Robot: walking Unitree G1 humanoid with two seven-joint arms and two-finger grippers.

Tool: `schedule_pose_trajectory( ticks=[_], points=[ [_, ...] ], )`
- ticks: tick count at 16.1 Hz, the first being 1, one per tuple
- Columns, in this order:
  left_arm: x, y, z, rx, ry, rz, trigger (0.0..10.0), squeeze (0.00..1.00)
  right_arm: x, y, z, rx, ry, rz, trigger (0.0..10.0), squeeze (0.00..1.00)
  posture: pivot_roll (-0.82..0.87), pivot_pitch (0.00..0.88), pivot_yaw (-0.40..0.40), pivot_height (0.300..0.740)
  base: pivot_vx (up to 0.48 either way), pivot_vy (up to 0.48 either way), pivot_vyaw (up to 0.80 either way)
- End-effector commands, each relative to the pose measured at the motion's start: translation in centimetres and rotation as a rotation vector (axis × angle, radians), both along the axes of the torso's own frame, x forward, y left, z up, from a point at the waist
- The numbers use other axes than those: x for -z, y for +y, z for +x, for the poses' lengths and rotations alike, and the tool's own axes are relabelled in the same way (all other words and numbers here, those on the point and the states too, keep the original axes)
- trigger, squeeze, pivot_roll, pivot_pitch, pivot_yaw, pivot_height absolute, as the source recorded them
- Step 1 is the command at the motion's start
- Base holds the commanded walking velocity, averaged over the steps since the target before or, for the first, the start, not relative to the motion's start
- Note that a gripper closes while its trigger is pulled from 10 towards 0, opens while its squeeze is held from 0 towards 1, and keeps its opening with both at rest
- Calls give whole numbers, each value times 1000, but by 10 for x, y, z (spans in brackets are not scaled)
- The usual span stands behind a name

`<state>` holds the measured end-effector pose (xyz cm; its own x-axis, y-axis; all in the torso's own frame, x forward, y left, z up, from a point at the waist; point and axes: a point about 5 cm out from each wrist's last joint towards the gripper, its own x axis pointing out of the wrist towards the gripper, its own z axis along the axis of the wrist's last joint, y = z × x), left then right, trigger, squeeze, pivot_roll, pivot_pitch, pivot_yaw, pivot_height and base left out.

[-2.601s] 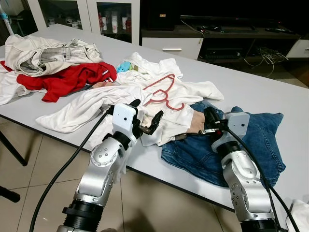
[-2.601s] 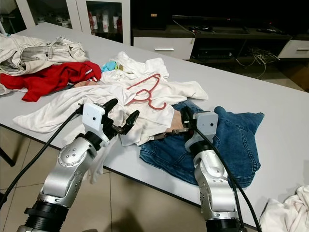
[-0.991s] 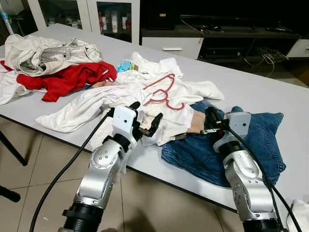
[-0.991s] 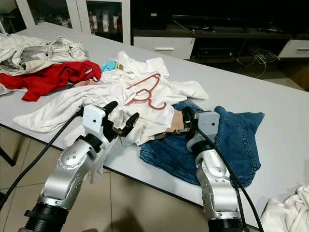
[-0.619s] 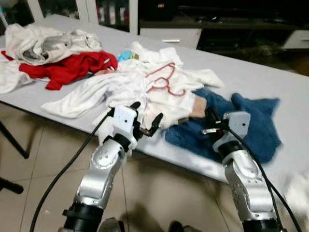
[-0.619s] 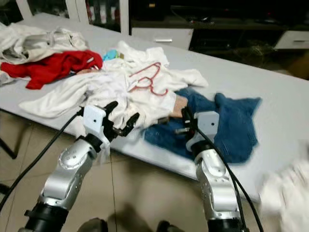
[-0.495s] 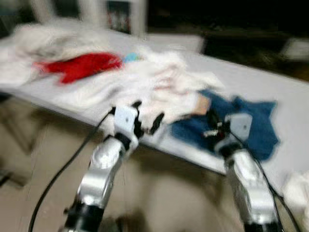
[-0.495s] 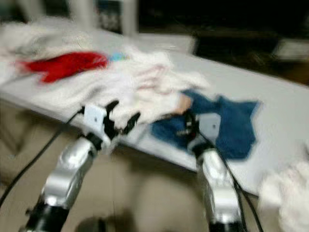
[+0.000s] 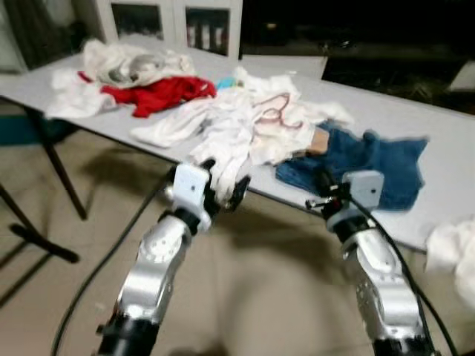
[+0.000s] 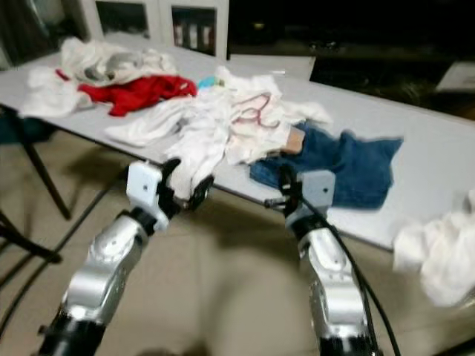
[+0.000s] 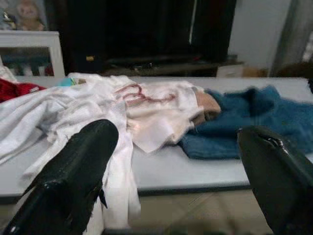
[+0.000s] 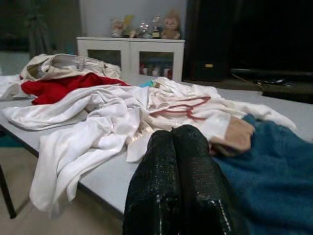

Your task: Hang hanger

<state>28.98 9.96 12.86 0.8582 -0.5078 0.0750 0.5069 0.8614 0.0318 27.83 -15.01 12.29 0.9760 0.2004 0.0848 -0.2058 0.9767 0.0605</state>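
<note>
While left fingers (image 11: 73, 176) gape empty, right fingers (image 12: 178, 186) press together before hanger (image 12: 180, 106).

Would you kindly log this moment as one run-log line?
task: hang hanger | hanger: lying on white garment on table | left gripper: open, empty, short of table edge | right gripper: shut, empty

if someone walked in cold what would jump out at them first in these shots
Probably the heap of clothes on the grey table: a red garment at the far left, white shirts spilling over the near edge, and jeans to their right. A red hanger lies on top of the white shirts. In front, short of the table edge, the left gripper is open and the right gripper shut, both empty.
</note>
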Motion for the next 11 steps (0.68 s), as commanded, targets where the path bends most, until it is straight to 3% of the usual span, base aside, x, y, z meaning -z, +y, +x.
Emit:
schedule_pose_trajectory(
  ticks=[1,11],
  points=[
    [-3,-2,2,5,-8,6,10000,0,-2,0,0,1,-7,0,10000,0,1,0,-54,740,0,0,0],
    [-4,-1,5,5,-9,10,10000,0,-2,0,2,2,-8,1,10000,0,2,0,-50,740,0,0,0]
  ],
)
